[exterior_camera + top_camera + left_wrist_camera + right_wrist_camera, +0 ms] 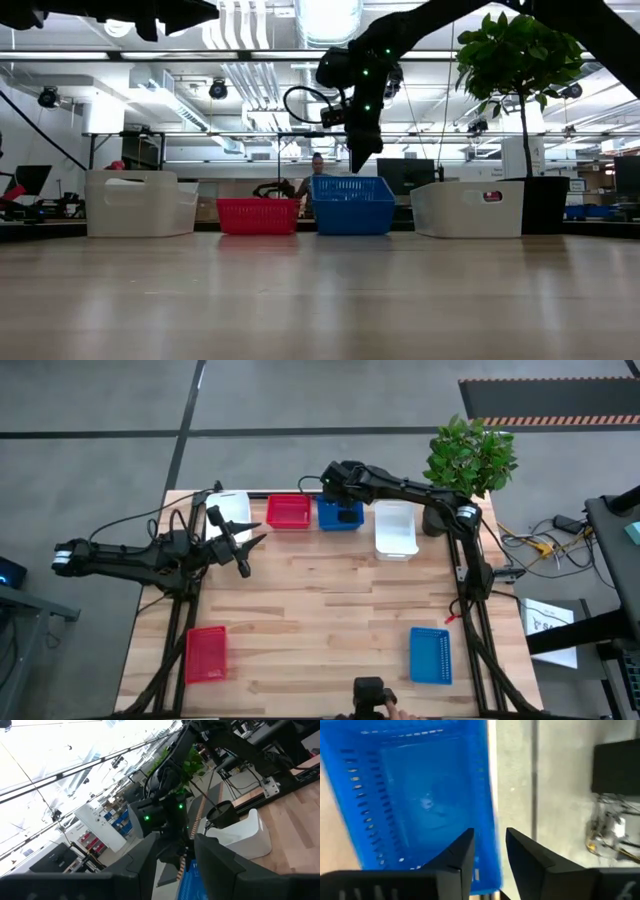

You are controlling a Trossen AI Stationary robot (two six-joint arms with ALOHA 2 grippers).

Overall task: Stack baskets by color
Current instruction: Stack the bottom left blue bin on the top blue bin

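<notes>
At the table's far edge stand, left to right, a white basket (232, 510), a red basket (288, 512), a blue basket (330, 516) and another white basket (396, 528). In the low view the blue basket (348, 205) rises higher than the red one (258, 215). My right gripper (489, 855) is open, pointing slantwise down over the blue basket. Its fingers stand on either side of the basket's far wall (491, 815), at rim height (358, 168). My left gripper (250, 545) waits open above the table's left part, holding nothing.
A red basket (206, 653) lies near the front left and a blue basket (430, 655) near the front right. A black pot with a green plant (445, 515) stands at the far right corner. A person (317, 165) shows beyond the table.
</notes>
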